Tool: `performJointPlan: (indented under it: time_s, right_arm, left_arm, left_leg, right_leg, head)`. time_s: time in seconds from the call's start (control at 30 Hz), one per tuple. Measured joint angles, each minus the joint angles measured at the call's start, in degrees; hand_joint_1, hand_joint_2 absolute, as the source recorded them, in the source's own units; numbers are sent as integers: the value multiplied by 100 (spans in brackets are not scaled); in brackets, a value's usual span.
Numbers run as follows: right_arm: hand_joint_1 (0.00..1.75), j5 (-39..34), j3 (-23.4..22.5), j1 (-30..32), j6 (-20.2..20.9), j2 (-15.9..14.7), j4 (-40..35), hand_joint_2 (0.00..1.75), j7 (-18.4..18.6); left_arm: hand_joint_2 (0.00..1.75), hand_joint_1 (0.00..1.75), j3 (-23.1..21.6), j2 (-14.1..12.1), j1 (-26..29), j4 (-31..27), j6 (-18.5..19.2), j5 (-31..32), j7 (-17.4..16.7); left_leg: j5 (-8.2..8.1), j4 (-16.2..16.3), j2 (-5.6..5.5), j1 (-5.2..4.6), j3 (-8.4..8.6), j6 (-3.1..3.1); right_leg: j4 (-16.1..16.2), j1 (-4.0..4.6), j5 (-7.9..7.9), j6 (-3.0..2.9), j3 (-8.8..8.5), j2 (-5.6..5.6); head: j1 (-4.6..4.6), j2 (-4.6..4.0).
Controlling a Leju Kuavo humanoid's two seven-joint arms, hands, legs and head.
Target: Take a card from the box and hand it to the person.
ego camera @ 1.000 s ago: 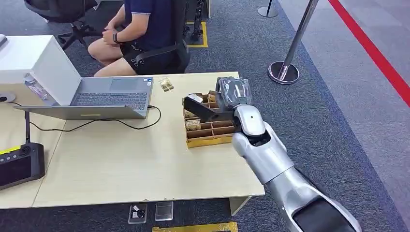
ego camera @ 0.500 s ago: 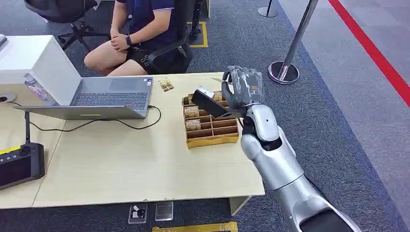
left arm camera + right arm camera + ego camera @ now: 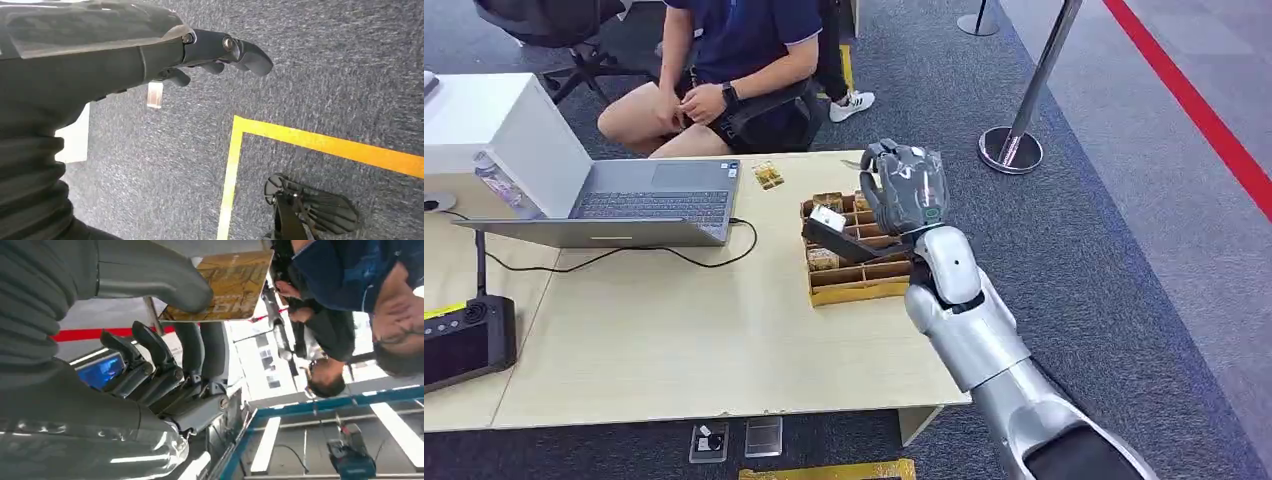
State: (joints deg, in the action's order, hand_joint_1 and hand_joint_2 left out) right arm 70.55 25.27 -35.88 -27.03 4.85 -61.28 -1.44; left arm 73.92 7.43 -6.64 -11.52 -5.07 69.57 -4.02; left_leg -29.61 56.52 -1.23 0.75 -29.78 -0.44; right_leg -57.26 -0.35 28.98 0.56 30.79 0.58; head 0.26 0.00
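Observation:
A yellow divided box (image 3: 860, 291) with several cards in its compartments sits on the wooden table (image 3: 674, 330) near its right end. My right hand (image 3: 905, 188) is raised above the box's far side, its back toward me. In the right wrist view the thumb and fingers pinch a yellow-brown printed card (image 3: 220, 285), held up toward the person (image 3: 360, 285). That person (image 3: 744, 60) sits on a chair beyond the table's far edge, leaning forward with hands at the lap. My left hand (image 3: 220, 47) hangs over the carpet, fingers extended, holding nothing.
An open laptop (image 3: 654, 200) and a white case (image 3: 484, 130) stand at the table's left, with a cable trailing from the laptop. A small card stack (image 3: 768, 175) lies near the far edge. A black controller (image 3: 464, 340) sits front left. A stanchion (image 3: 1014, 140) stands right of the table.
My right hand rose from low over the box with the card, then shifted slightly left and turned. The person leaned forward and moved an arm across the lap.

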Motion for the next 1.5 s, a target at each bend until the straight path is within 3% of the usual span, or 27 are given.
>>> performJointPlan:
  time_s: [0.07, 0.23, 0.3, 0.67, 1.17, 1.2, 1.37, 1.4, 1.5]
  right_arm:
    - [164, 86, 7, -133, -185, 99, 336, 175, -11]
    - [164, 601, 11, -546, -1088, 337, 1310, 175, 100]
    - [164, 748, 13, -682, -1229, 416, 1582, 175, 140]
    - [164, 1544, 13, -1125, -1260, 687, 2485, 175, 520]
    - [164, 1640, 13, -1592, -1266, 864, 3551, 175, 793]
    - [0, 1640, 13, -1606, -1266, 873, 3586, 0, 798]
    - [0, 1637, 11, -1650, -1269, 883, 3730, 0, 833]
    - [0, 1635, 11, -1661, -1269, 883, 3750, 0, 835]
    - [0, 1638, 11, -1699, -1269, 886, 3805, 0, 835]
  left_arm:
    - [175, 0, -13, 9, -22, 0, -7, 13, -15]
    - [175, 0, -87, 26, -76, 0, -26, 120, -77]
    - [175, 0, -112, 28, -99, 0, -42, 131, -94]
    - [175, 0, -182, 52, -177, 0, -42, 234, -109]
    - [175, 0, -225, 55, -217, 0, -2, 249, -107]
    - [175, 0, -225, 55, -216, 0, 20, 249, -96]
    - [175, 0, -227, 55, -213, 0, 70, 278, 6]
    - [0, 0, -227, 55, -213, 0, 68, 278, 13]
    - [0, 0, -227, 55, -213, 0, 41, 236, 13]
  left_leg:
    - [0, 0, 1, 0, 0, 0]
    - [0, 0, 1, 0, 1, 0]
    - [0, 0, 1, 0, 1, 0]
    - [0, 1, 1, 0, 1, 0]
    - [1, 1, 0, 0, 0, -1]
    - [1, 1, 0, 0, 0, -1]
    - [1, 1, 0, 0, 0, -1]
    - [1, 1, 0, 0, 1, -1]
    - [1, 1, 0, 0, 1, -1]
  right_leg:
    - [-1, 0, 0, 0, 0, 0]
    - [-2, 0, 0, 0, 1, 1]
    - [-2, 0, 0, 0, 1, 0]
    - [-3, 0, 0, 0, 2, 1]
    - [-3, 0, 0, 0, 2, 0]
    - [-3, 0, 0, 0, 2, 0]
    - [-4, 0, 0, 0, 2, 0]
    - [-4, 0, 0, 0, 2, 0]
    - [-4, 0, 0, 0, 2, 1]
  head:
    - [-7, 0]
    - [-2, 0]
    - [-2, 0]
    - [-4, 0]
    - [-4, 0]
    - [-2, 0]
    - [-2, 0]
    - [-4, 0]
    - [-4, 0]
